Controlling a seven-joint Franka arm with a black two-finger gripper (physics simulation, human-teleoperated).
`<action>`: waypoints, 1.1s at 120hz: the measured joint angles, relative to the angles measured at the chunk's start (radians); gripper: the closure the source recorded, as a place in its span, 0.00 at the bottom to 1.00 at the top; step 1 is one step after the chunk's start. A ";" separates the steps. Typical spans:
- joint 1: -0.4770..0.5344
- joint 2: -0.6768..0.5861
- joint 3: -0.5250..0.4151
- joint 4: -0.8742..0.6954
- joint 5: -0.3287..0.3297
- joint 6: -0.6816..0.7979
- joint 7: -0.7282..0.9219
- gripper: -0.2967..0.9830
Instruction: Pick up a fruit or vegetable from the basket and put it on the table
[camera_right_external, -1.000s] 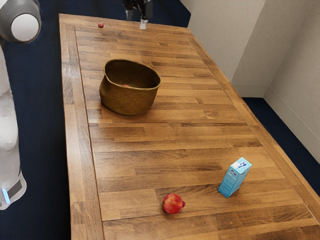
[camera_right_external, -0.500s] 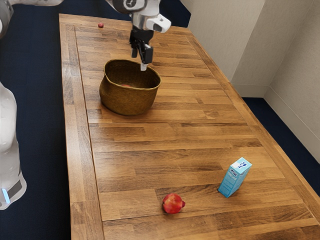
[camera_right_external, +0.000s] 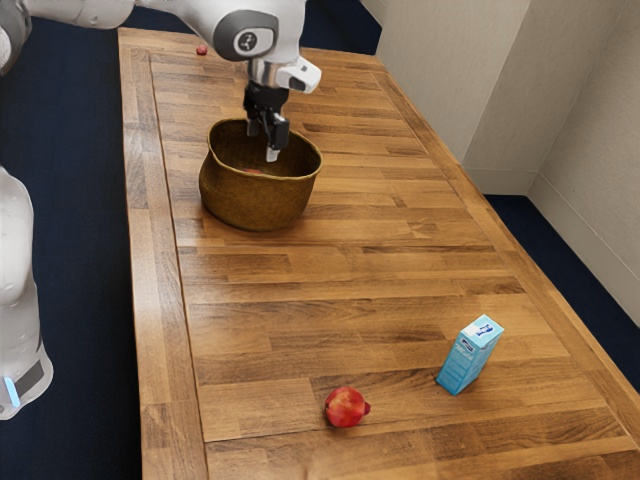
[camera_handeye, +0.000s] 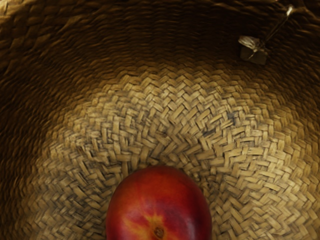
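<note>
The hand (camera_right_external: 262, 143) points down at the mouth of the basket (camera_right_external: 255, 204), and its two fingers are apart with a gap between them. I can't tell how deep the tips go. Under the hand, a round red fruit (camera_handeye: 159, 205) with a yellow patch sits on the woven bottom of the basket. A small thing (camera_handeye: 253, 51) with a shiny bit hangs by the basket's inside wall. The basket stands upright on the table (camera_right_external: 300, 330). Well apart from it, nearer the camera, a red pomegranate (camera_right_external: 346, 408) lies near a blue box (camera_right_external: 468, 356) that stands up. A tiny red thing (camera_right_external: 202, 50) is by the table's far edge.
</note>
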 joint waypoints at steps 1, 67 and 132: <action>0.000 0.002 0.000 -0.001 0.000 0.003 0.000 0.23; -0.003 0.025 0.030 -0.088 0.001 0.120 0.002 0.23; 0.001 0.059 0.055 -0.104 0.023 0.156 0.002 0.23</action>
